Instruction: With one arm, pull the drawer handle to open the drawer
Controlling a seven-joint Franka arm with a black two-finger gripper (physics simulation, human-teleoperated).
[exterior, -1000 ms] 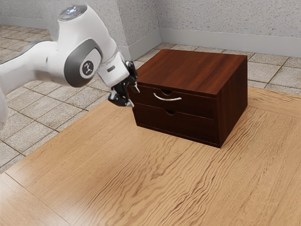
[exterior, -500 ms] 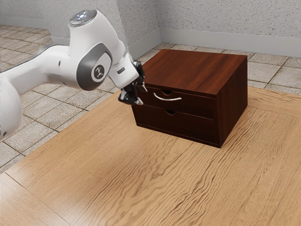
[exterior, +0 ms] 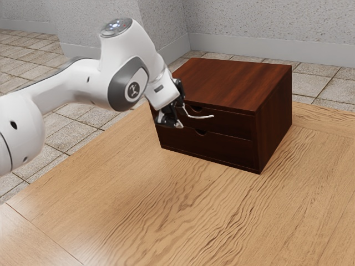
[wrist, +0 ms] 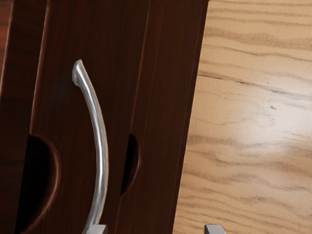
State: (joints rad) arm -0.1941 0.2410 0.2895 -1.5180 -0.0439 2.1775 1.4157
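Fingers [wrist: 97, 230] stand apart, open, with nothing clamped between them. One tip sits right at the near end of the handle, and the other hangs beside it over bare wood, holding nothing.

Largest in the scene is the table [exterior: 166, 210], a pale wood-grain surface that carries everything, with grey floor tiles [exterior: 50, 127] beyond its edge. The white arm [exterior: 83, 88] comes in from the exterior view's left and reaches across to the front of the cabinet [exterior: 233, 83]. This cabinet is a dark reddish-brown box standing on the table toward the exterior view's right.

Its front holds two drawers, one above the other. The upper drawer [exterior: 227, 121] lies level with the lower drawer [exterior: 222, 145]; neither is drawn out.

The handle [exterior: 198, 116] is a slim, bowed silver bar fixed to the upper drawer's face, at the middle of the drawer's width. In the wrist view it curves away from the fingers along the dark front. Half-round notches [wrist: 41, 185] are cut into the edge of each drawer front, one on either side of that bar.
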